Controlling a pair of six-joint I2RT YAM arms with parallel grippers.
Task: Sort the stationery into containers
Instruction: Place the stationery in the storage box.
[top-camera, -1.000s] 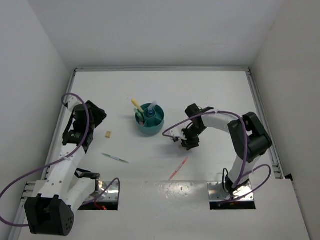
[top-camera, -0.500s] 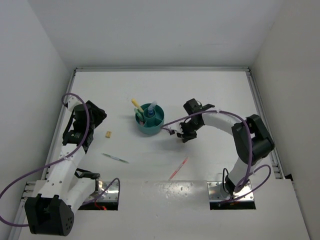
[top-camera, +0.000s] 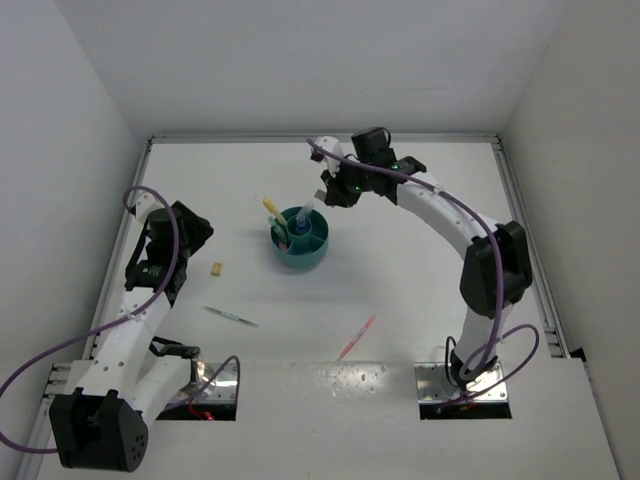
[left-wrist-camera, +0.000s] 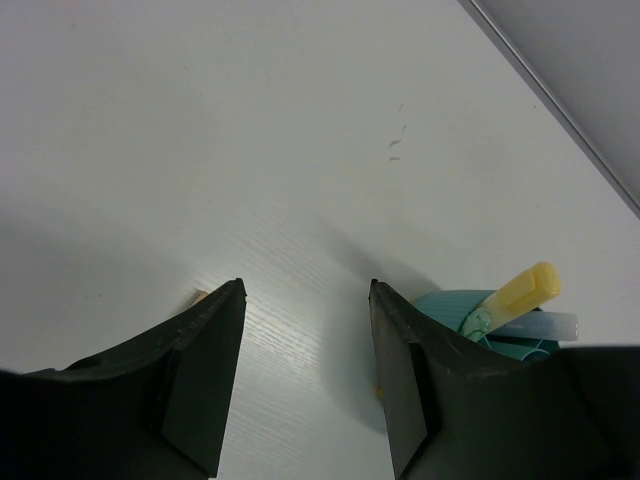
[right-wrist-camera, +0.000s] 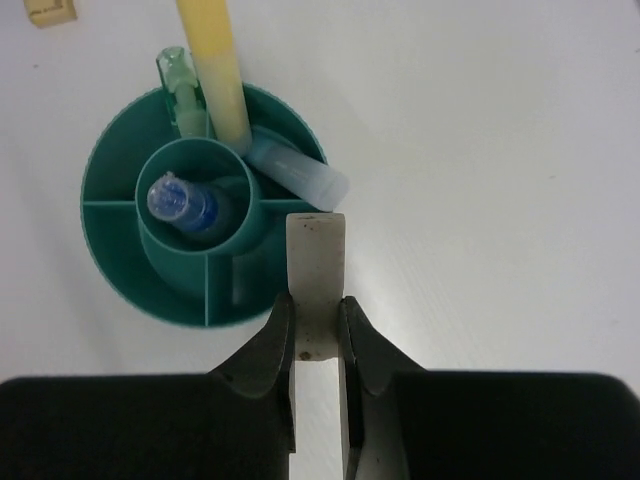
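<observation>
Top view: the teal tub (top-camera: 300, 262) is sitting on the white table (top-camera: 420, 270). A yellow stick (top-camera: 272, 207) and a light-blue stick (top-camera: 305, 210) are poking out of its far side. The right gripper (top-camera: 328, 190) is hanging just beyond the tub's far right rim, and what it is gripping is too small to tell here. The left gripper (top-camera: 193, 232) is hovering well left of the tub. A tan block (top-camera: 216, 267) is lying left of the tub. A white pen (top-camera: 230, 316) is lying near-left of it and a red pen (top-camera: 357, 336) near-right, both apart from it.

Left wrist view: the fingers are standing wide with nothing between them. The tub is showing behind the right finger (left-wrist-camera: 400, 380), and the tan block is peeking out at the left finger's edge.

Right wrist view: the fingers are pinching narrow on a grey block (right-wrist-camera: 315, 260). The block's tip is hanging over the tub's rim beside the light-blue stick. A blue-capped bottle (right-wrist-camera: 180, 200) is standing in the tub's centre compartment. The yellow stick and a mint-green stick (right-wrist-camera: 178, 85) are leaning in an outer compartment.
</observation>
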